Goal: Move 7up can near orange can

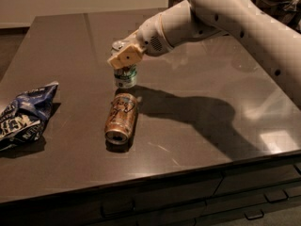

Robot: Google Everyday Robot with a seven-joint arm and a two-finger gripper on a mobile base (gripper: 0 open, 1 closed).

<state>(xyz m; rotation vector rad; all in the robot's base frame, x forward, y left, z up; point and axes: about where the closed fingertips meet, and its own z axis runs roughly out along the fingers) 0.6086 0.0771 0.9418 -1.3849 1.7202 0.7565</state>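
the gripper (pixel 124 64) is seen over the middle of the table (pixel 211 140), and it is clenched around the top part of the 7up can (pixel 125 78). the 7up can is held upright, directly under the gripper. the orange can (pixel 121 118) is laid on its side just in front of it, very near. whether the 7up can touches the table cannot be told. a blue snack bag (pixel 23 114) is placed well apart, at the left edge.
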